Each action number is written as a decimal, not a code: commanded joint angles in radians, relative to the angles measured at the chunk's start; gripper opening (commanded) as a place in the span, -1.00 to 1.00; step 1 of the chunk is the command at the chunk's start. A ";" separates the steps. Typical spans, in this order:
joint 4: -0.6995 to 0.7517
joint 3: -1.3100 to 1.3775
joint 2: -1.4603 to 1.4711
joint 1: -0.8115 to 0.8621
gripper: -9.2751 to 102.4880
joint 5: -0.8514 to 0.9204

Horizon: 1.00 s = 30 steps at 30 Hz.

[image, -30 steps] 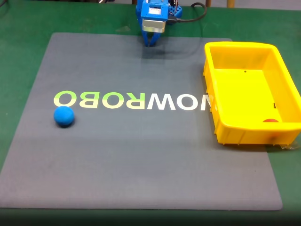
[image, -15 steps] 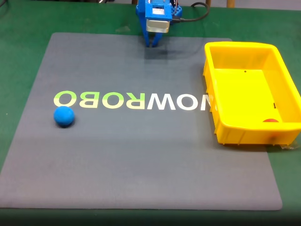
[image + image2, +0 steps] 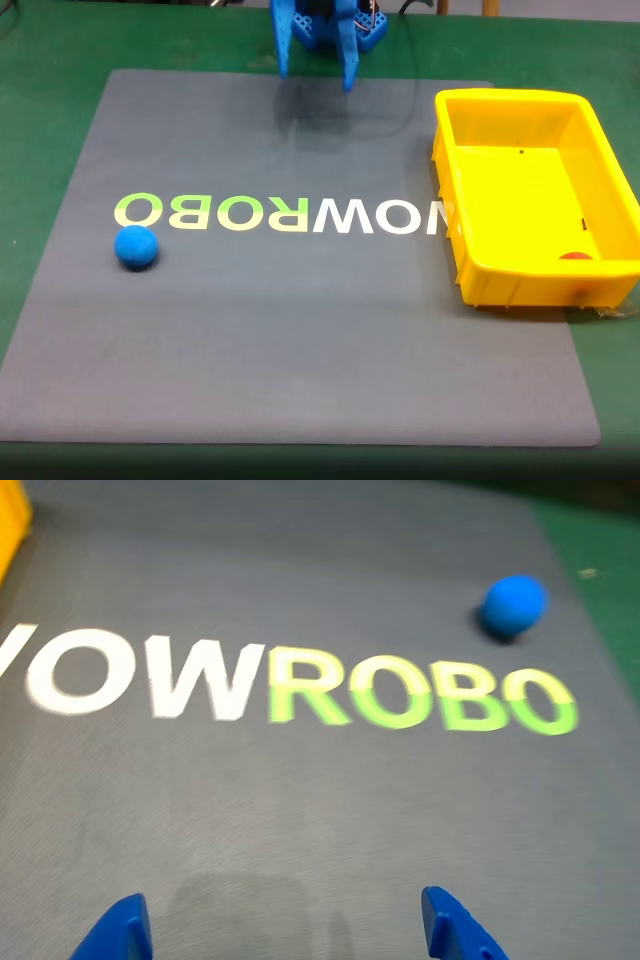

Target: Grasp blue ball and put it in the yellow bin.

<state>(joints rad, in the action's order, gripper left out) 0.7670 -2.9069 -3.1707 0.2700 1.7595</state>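
Observation:
The blue ball (image 3: 136, 247) rests on the grey mat (image 3: 300, 330) at the left in the fixed view, just below the green "ROBO" letters; the wrist view shows the blue ball (image 3: 514, 604) at the upper right. The yellow bin (image 3: 600, 130) stands on the mat's right side, with its corner (image 3: 10, 520) at the wrist view's left edge. My blue gripper (image 3: 314, 76) hangs at the mat's far edge, open and holding nothing, far from the ball. Its two fingertips (image 3: 115, 935) rise from the wrist view's bottom edge, wide apart.
A small red-orange object (image 3: 576, 256) lies inside the bin at its near right corner. White and green lettering (image 3: 290, 213) runs across the mat. A green table surface (image 3: 40, 90) surrounds the mat. A black cable (image 3: 405, 8) runs behind the arm.
The gripper has gone from shut to wide open and lifted, tilting so that its fingers now spread at the mat's far edge. Ball and bin have not moved.

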 commanded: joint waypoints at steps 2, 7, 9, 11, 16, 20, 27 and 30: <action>-0.132 0.311 0.339 0.101 -0.25 0.009; -0.258 0.551 0.739 0.210 -0.24 0.002; -0.298 0.638 0.893 0.245 -0.24 -0.005; -0.327 0.727 1.046 0.272 -0.24 -0.014; -0.331 0.931 1.365 0.287 -0.25 -0.055; -0.331 1.075 1.555 0.284 -0.25 -0.086; -0.314 1.287 1.772 0.279 -0.25 -0.110; -0.305 1.350 1.838 0.279 -0.25 -0.101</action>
<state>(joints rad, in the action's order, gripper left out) 0.4663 -1.6628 -1.3453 0.5415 1.6644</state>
